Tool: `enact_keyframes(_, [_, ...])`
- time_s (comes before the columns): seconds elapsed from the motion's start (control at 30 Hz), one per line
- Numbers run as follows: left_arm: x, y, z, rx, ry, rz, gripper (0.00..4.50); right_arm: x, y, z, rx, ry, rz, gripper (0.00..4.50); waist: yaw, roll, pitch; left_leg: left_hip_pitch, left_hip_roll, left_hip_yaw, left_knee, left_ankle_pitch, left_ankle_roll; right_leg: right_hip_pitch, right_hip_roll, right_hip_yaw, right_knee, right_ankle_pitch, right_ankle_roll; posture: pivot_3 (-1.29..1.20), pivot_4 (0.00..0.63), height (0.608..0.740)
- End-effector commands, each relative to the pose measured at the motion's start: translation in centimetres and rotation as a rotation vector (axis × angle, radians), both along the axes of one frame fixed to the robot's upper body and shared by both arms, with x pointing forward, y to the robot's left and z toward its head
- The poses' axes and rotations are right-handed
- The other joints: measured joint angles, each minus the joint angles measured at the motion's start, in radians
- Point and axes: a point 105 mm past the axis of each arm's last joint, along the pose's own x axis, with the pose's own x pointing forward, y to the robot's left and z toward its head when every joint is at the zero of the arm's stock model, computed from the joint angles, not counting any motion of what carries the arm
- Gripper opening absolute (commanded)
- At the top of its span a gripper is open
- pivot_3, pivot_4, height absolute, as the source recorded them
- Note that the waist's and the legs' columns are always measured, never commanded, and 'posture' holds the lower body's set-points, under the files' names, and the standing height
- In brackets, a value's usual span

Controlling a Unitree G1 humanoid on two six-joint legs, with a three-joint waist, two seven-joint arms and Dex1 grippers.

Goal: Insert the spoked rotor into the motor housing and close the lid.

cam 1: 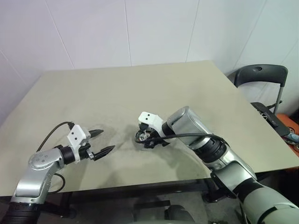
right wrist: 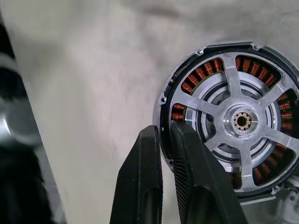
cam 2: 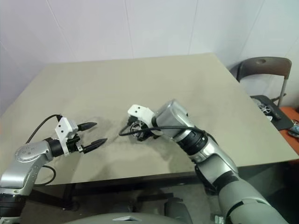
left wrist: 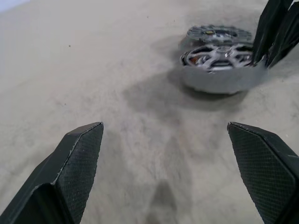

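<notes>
Spoked rotor (right wrist: pixel 243 122): seated inside the motor housing (left wrist: pixel 224 80) on the desk (cam 1: pixel 140 93).
Lid (left wrist: pixel 218 33): laid just to the right of the housing.
Right gripper (right wrist: pixel 167 140): fingers closed on the housing's rim, holding it.
Left gripper (cam 1: pixel 100 141): fingers spread wide, nothing held.

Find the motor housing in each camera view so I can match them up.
Left eye view: motor housing at table centre, partly hidden by the right gripper.
Right eye view: just left of centre, under the same gripper.
Left wrist view: upper right.
Right wrist view: right half, spoked rotor seated inside.
Shared landmark: the right gripper's black fingers at its rim.
</notes>
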Motion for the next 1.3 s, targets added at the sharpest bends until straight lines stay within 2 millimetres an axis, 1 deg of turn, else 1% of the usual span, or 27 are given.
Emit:
enact_keyframes(0.03, [0.3,0.1,0.7,0.017,-0.041,0.006,4.50,0.9,0.5,1.5,0.040,-0.024,-0.058,0.06,0.002,0.000,0.000,-0.002,0.000,0.000,0.000,0.000,0.000,-0.002,0.000,0.000,0.000,0.000,0.000,0.00,0.000,0.740])
enact_keyframes(0.1, [0.4,0.2,0.7,0.018,-0.040,0.012,4.50,1.1,0.5,1.3,0.035,-0.016,-0.090,0.06,0.000,0.000,0.000,-0.004,0.000,0.000,0.001,0.000,0.000,-0.004,0.000,0.000,0.000,0.000,0.000,0.00,0.000,0.740])
enact_keyframes(0.17, [0.4,0.2,0.6,0.019,-0.038,0.014,4.50,1.1,0.4,1.3,0.030,-0.024,-0.086,0.06,-0.001,0.000,0.000,-0.005,0.000,0.000,0.001,0.000,0.000,-0.005,0.000,0.000,0.001,0.000,0.000,0.00,0.000,0.740])
enact_keyframes(0.23, [0.4,0.3,0.5,0.019,-0.036,0.016,4.50,0.9,0.3,1.4,0.034,-0.021,-0.068,0.80,-0.001,0.000,0.000,-0.005,0.000,0.000,0.001,0.000,0.000,-0.007,0.000,0.000,0.001,0.000,0.000,0.00,0.000,0.740])
enact_keyframes(0.27, [0.4,0.3,0.5,0.020,-0.035,0.017,4.50,0.8,0.3,1.4,0.038,-0.016,-0.063,1.09,0.000,0.000,0.000,-0.006,0.000,0.000,0.001,0.000,0.000,-0.007,0.000,0.000,0.001,0.000,0.000,0.00,0.000,0.740])
enact_keyframes(0.3, [0.3,0.3,0.5,0.019,-0.034,0.017,4.50,0.6,0.2,1.7,0.046,-0.010,-0.056,1.35,0.000,0.000,0.000,-0.006,0.000,0.000,0.001,0.000,0.000,-0.007,0.000,-0.001,0.001,0.000,0.000,0.00,0.000,0.740])
enact_keyframes(0.43, [0.3,0.3,0.4,0.017,-0.032,0.017,4.50,0.3,-0.2,2.7,0.072,-0.009,-0.044,2.75,-0.001,0.000,0.000,-0.009,0.000,0.000,0.001,0.000,0.000,-0.008,-0.001,0.000,0.001,0.000,0.000,0.00,0.000,0.740])
enact_keyframes(0.53, [0.3,0.3,0.4,0.015,-0.031,0.016,4.50,0.1,-0.8,4.0,0.119,0.003,-0.050,3.75,-0.004,0.000,0.000,-0.009,0.000,0.000,0.000,0.000,0.000,-0.008,-0.001,0.000,0.001,0.000,0.000,0.00,0.000,0.740])
enact_keyframes(0.6, [0.3,0.2,0.4,0.013,-0.030,0.016,4.50,0.5,-1.4,4.9,0.150,0.005,-0.079,4.44,-0.002,0.000,0.000,-0.009,0.000,0.000,0.000,0.000,0.000,-0.008,-0.001,0.000,0.001,0.000,0.000,0.00,0.000,0.740])
enact_keyframes(0.67, [0.3,0.2,0.4,0.009,-0.028,0.014,4.50,1.4,-2.4,5.4,0.173,0.000,-0.135,4.48,-0.001,0.000,0.000,-0.009,0.000,0.000,0.000,0.000,0.000,-0.008,-0.001,0.000,0.001,0.000,0.000,0.00,0.000,0.740])
enact_keyframes(0.77, [0.4,0.0,0.4,0.005,-0.027,0.011,4.50,2.7,-4.3,5.5,0.208,0.004,-0.245,4.48,0.001,-0.001,0.000,-0.009,0.000,0.001,0.001,0.000,0.000,-0.007,-0.001,0.000,0.001,0.000,0.000,0.00,0.000,0.740])
enact_keyframes(0.8, [0.4,0.0,0.4,0.005,-0.026,0.010,4.50,2.8,-4.8,5.6,0.235,0.024,-0.277,4.48,0.001,-0.001,0.000,-0.009,0.000,0.001,0.001,0.000,0.000,-0.007,-0.001,0.000,0.001,0.000,0.000,0.00,0.000,0.740])
enact_keyframes(0.9, [0.4,0.0,0.4,0.005,-0.026,0.007,4.50,2.9,-6.0,5.9,0.353,0.110,-0.360,4.48,0.002,-0.001,0.000,-0.009,0.000,0.001,0.000,0.000,0.000,-0.007,-0.001,0.000,0.000,0.000,0.000,0.00,0.000,0.740])
enact_keyframes(0.97, [0.4,-0.1,0.5,0.005,-0.025,0.004,4.50,3.2,-7.0,5.7,0.417,0.163,-0.429,4.48,0.001,-0.001,-0.001,-0.009,0.000,0.001,0.000,0.000,0.000,-0.007,-0.001,0.000,0.000,0.000,0.000,0.00,0.000,0.740])
enact_keyframes(1.03, [0.4,-0.1,0.5,0.005,-0.025,0.001,4.50,3.6,-7.8,5.8,0.524,0.203,-0.487,4.48,0.000,-0.001,-0.001,-0.009,0.000,0.002,0.000,0.000,0.000,-0.007,-0.001,0.000,0.000,0.000,0.000,0.00,0.000,0.740])
enact_keyframes(1.13, [0.5,-0.2,0.6,0.004,-0.023,-0.005,4.50,4.0,-9.7,4.6,0.533,0.227,-0.596,4.48,0.000,-0.001,0.000,-0.009,0.000,0.002,0.000,0.000,0.000,-0.007,0.000,0.000,0.001,0.000,0.000,0.00,0.000,0.740])
enact_keyframes(1.3, [0.7,-0.4,0.7,0.003,-0.021,-0.011,4.50,3.9,-12.5,2.8,0.647,0.354,-0.738,4.48,0.002,-0.001,-0.001,-0.009,0.000,0.002,0.001,0.000,0.000,-0.006,0.000,0.000,0.001,0.000,0.000,0.00,0.000,0.740])
